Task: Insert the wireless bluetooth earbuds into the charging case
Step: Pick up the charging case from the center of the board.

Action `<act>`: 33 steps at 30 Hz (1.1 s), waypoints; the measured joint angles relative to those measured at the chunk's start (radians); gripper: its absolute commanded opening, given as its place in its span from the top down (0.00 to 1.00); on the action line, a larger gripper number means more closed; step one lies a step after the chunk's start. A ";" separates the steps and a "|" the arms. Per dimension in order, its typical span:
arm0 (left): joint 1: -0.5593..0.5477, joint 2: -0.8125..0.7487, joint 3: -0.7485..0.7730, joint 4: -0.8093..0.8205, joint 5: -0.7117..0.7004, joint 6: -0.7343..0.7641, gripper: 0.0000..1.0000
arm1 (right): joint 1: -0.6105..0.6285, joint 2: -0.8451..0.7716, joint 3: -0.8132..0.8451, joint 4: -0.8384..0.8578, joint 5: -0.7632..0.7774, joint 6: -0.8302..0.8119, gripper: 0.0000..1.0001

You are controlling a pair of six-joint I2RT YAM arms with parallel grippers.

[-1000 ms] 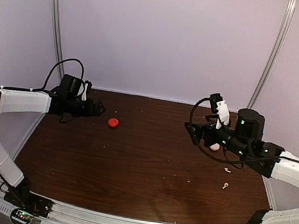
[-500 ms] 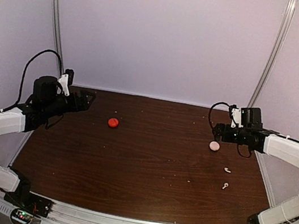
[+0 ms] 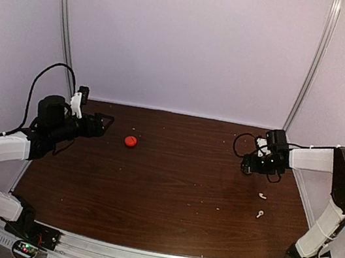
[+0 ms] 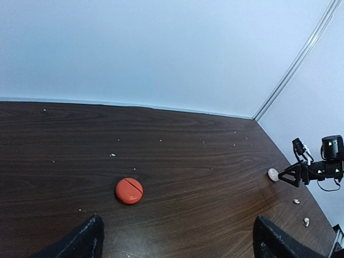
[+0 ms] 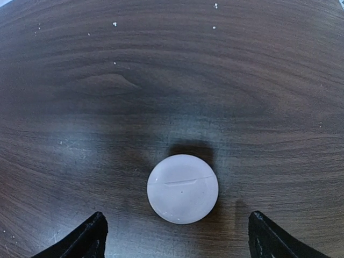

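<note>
Two white earbuds lie loose on the dark wooden table (image 3: 165, 214), one (image 3: 262, 196) a little farther from the arms than the other (image 3: 259, 214). They are apart from each other, close to the table's right edge, with nothing touching them and bare wood on their left.

Beyond them, toward the back, sits the white round case (image 5: 183, 188), lid closed, a thin seam across its top. The right gripper (image 3: 249, 164) hangs over it with its two fingers (image 5: 80, 239) spread wide, one on either side and both clear of the case, so it has hold of nothing. From overhead the gripper hides the case.

Across a broad stretch of bare wood, on the left half, is the red-orange round case (image 3: 131, 140), also closed, with room all round it. The left gripper (image 3: 105, 122) hovers near it on the left, pointing toward it, jaws fully apart and empty.

Small pale specks (image 4: 113, 155) dot the wood near the back wall (image 3: 186, 45).
</note>
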 measured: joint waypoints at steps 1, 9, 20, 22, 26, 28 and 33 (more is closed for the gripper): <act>0.000 0.000 -0.003 0.003 0.007 0.001 0.02 | 0.000 0.013 0.000 0.000 -0.003 -0.002 0.11; 0.000 0.000 -0.005 0.029 0.044 0.004 0.02 | 0.000 0.069 0.000 0.003 -0.011 -0.015 0.15; 0.000 0.001 -0.018 0.050 0.059 0.004 0.02 | 0.000 0.122 0.029 0.019 -0.006 -0.026 0.27; 0.000 0.003 -0.021 0.057 0.062 0.004 0.02 | -0.001 0.126 0.032 0.020 -0.005 -0.027 0.28; 0.000 0.010 -0.030 0.070 0.066 0.004 0.02 | 0.000 0.145 0.053 0.023 -0.002 -0.032 0.30; 0.000 0.013 -0.033 0.072 0.066 0.004 0.02 | -0.001 0.153 0.061 0.028 -0.001 -0.037 0.33; 0.000 0.021 -0.034 0.075 0.069 0.004 0.04 | -0.001 0.158 0.064 0.035 -0.005 -0.044 0.46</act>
